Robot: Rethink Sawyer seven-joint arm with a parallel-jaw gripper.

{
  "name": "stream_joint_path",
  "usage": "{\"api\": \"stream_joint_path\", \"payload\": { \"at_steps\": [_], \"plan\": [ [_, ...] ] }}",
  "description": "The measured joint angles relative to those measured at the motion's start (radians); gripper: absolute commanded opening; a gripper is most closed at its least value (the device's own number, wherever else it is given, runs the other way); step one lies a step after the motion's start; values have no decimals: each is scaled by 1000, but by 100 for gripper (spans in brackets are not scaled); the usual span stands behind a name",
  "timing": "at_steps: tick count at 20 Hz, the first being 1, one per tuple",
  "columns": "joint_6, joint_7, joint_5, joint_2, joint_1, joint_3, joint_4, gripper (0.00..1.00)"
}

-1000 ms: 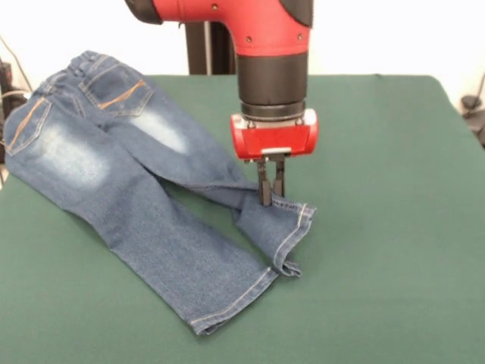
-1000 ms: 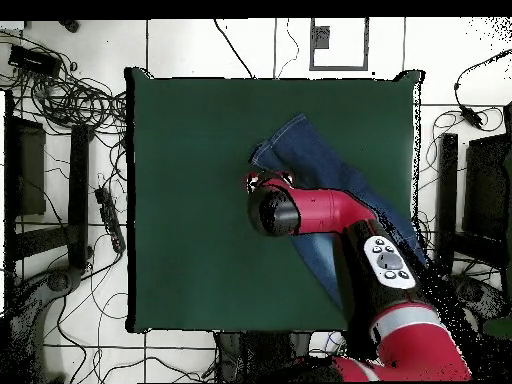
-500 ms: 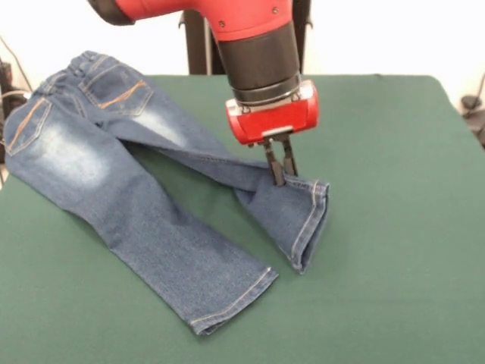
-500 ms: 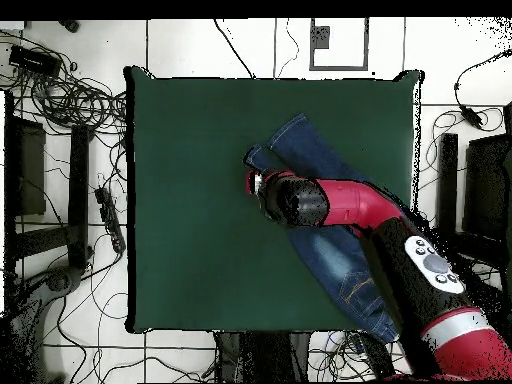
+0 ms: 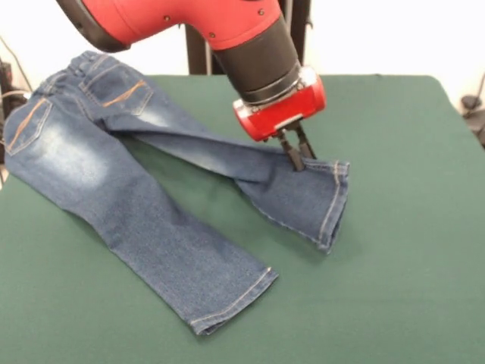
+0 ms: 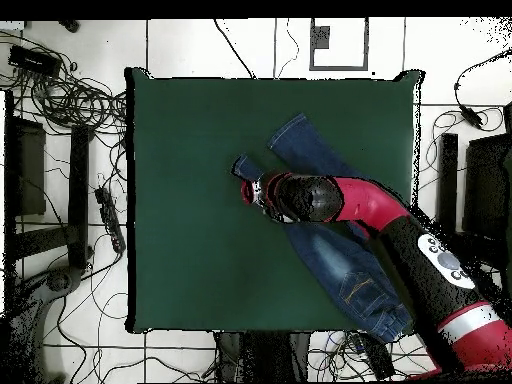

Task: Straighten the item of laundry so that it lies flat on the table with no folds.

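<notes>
The small pair of jeans (image 5: 144, 178) is spread across the left half of the green desk (image 5: 409, 288), one leg flat and the other pinched near its hem (image 5: 333, 201) by the tool (image 5: 297, 161), whose fingers are nearly closed on the denim. The unfolding step appears to be in hand: that leg looks twisted, and an outward pull followed by release seems called for next. Only the leaning arm (image 6: 350, 205) hides cloth overhead; cables (image 6: 70, 100) lie off the desk.

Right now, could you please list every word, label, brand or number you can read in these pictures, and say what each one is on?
No text can be read here.
Jeans: orange pocket stitching only, no label showing.
Gripper and its arm: round grey button marks, too small to read.
Table: plain green cloth, no markings.
</notes>
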Motion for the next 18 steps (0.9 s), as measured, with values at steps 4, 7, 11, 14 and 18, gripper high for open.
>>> {"api": "stream_joint_path", "payload": {
  "at_steps": [4, 7, 11, 14, 18],
  "plan": [
    [55, -68, -34, 54, -27, 55, 1, 0],
    [78, -93, -46, 83, -36, 76, 1, 0],
    [139, -132, -59, 133, -62, 121, 5, 0],
    [174, -145, -59, 144, -73, 137, 6, 0],
    [259, -150, -59, 144, -85, 175, 7, 0]
  ]
}}
